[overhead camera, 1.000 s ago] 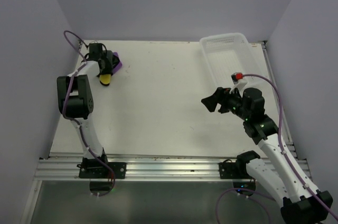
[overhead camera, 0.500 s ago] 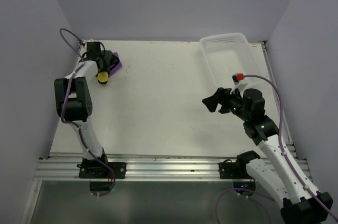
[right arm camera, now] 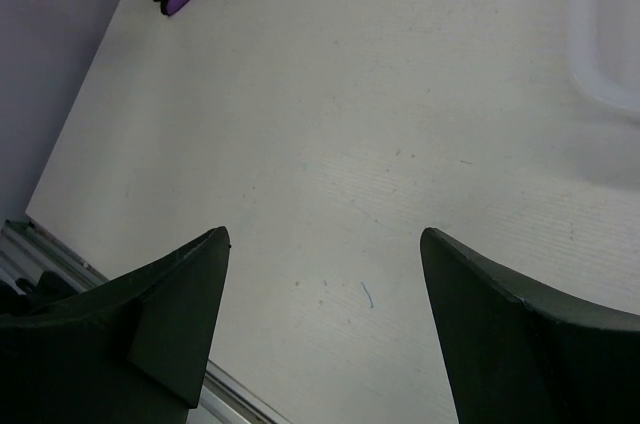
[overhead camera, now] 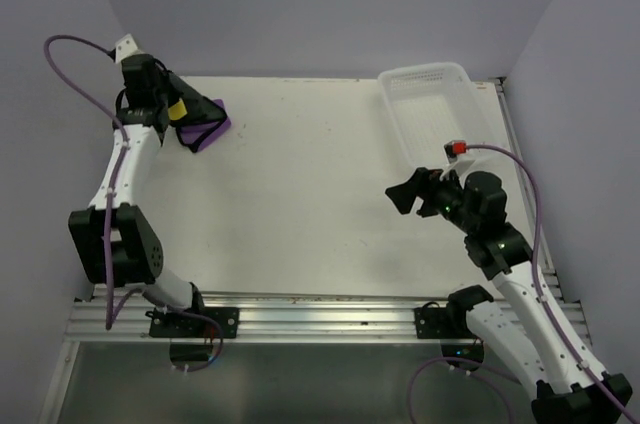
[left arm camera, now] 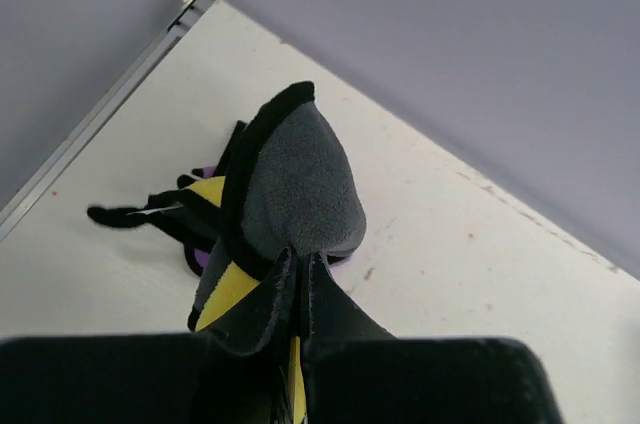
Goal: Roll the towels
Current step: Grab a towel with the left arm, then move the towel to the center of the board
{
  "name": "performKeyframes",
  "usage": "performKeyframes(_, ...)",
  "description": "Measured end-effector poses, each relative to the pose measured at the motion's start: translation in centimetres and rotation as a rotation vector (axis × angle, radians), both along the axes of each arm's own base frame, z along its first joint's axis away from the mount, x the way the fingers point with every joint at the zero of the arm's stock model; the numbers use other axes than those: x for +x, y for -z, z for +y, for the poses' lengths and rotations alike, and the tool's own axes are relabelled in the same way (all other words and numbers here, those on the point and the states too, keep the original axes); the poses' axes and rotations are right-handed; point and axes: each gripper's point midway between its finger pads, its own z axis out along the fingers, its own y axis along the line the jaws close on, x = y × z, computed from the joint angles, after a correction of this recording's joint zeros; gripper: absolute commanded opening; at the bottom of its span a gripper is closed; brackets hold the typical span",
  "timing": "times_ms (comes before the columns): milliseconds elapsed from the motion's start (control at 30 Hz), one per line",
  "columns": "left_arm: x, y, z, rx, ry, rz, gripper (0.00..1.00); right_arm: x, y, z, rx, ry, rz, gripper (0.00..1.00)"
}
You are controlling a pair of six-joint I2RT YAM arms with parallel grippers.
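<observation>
At the table's far left corner my left gripper (overhead camera: pixel 168 110) is shut on the grey towel (overhead camera: pixel 180 110) and holds it off the table. In the left wrist view that towel (left arm camera: pixel 300 184) shows a grey face with black edging and yellow patches, pinched between the shut fingertips (left arm camera: pixel 298 266). The purple towel (overhead camera: pixel 213 130) lies crumpled on the table just under and to the right of it, and only a sliver of this purple towel (left arm camera: pixel 203 258) shows in the left wrist view. My right gripper (overhead camera: pixel 405 194) hovers open and empty over the right half of the table (right arm camera: pixel 325 232).
A white perforated basket (overhead camera: pixel 430 109) stands at the back right, and its rim (right arm camera: pixel 610 34) shows in the right wrist view. Walls close in the table on the left, back and right. A metal rail (overhead camera: pixel 300 319) runs along the near edge.
My left gripper has shut on the grey towel and lifted it up and back toward the far left corner. The right arm has barely moved.
</observation>
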Motion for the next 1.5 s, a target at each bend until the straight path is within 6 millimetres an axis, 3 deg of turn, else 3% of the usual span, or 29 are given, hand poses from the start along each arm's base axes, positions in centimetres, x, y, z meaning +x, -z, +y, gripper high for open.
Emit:
performKeyframes(167, -5.9, -5.5, -4.6, -0.056, 0.112, -0.154, 0.00, -0.7, -0.1, -0.2, -0.001, 0.001, 0.015, 0.82)
performKeyframes(300, -10.3, -8.9, -12.7, -0.111, 0.327, -0.258, 0.00, -1.9, -0.4, -0.5, 0.009, 0.004, 0.012, 0.83)
performKeyframes(367, -12.8, -8.8, -16.8, -0.162, 0.457, -0.273, 0.00, -2.3, -0.5, -0.7, 0.015, 0.006, 0.014, 0.83)
performKeyframes(433, -15.3, -6.9, -19.0, -0.223, 0.537, -0.254, 0.04, -2.8, -0.7, -0.8, 0.024, 0.009, 0.016, 0.83)
performKeyframes(467, -16.4, -5.8, -19.9, -0.246, 0.570, -0.235, 0.14, -3.0, -0.6, -0.8, 0.027, 0.011, 0.021, 0.83)
performKeyframes(500, -17.4, -4.2, -20.5, -0.272, 0.596, -0.209, 0.46, -3.2, -0.6, -0.9, 0.030, 0.012, 0.027, 0.83)
performKeyframes(533, -18.2, -2.7, -21.0, -0.287, 0.619, -0.184, 0.64, -3.4, -0.5, -0.9, 0.033, 0.014, 0.033, 0.83)
performKeyframes(600, -20.1, 1.5, -22.2, -0.326, 0.660, -0.108, 0.88, -3.6, -0.4, -1.0, 0.038, 0.018, 0.045, 0.83)
performKeyframes(667, -21.8, 6.1, -23.4, -0.347, 0.695, 0.003, 0.95, -3.7, -0.1, -1.0, 0.043, 0.023, 0.063, 0.83)
performKeyframes(700, -23.2, 9.4, -24.0, -0.355, 0.713, 0.096, 0.95, -3.8, 0.0, -1.0, 0.046, 0.026, 0.075, 0.83)
performKeyframes(767, -24.7, 12.0, -24.3, -0.354, 0.731, 0.170, 0.96, -3.8, 0.2, -1.0, 0.049, 0.029, 0.086, 0.83)
performKeyframes(833, -25.5, 12.6, -24.6, -0.351, 0.746, 0.189, 0.97, -3.8, 0.6, -0.9, 0.051, 0.032, 0.102, 0.83)
performKeyframes(933, -25.6, 11.3, -24.9, -0.342, 0.771, 0.142, 0.95, -3.5, 1.5, -0.8, 0.042, 0.031, 0.132, 0.81)
performKeyframes(1100, -25.0, 11.4, -25.3, -0.329, 0.778, 0.133, 0.82, -2.6, 3.8, -0.2, 0.008, 0.006, 0.210, 0.68)
performKeyframes(1200, -24.9, 13.4, -25.5, -0.309, 0.771, 0.183, 0.77, -1.9, 4.8, 0.3, -0.003, -0.012, 0.245, 0.65)
performKeyframes(1367, -25.2, 17.6, -25.0, -0.259, 0.742, 0.291, 0.75, -1.0, 5.5, 1.3, -0.004, -0.059, 0.257, 0.66)
performKeyframes(1500, -24.3, 19.9, -24.6, -0.215, 0.697, 0.331, 0.73, -0.4, 6.3, 1.9, -0.008, -0.086, 0.278, 0.68)
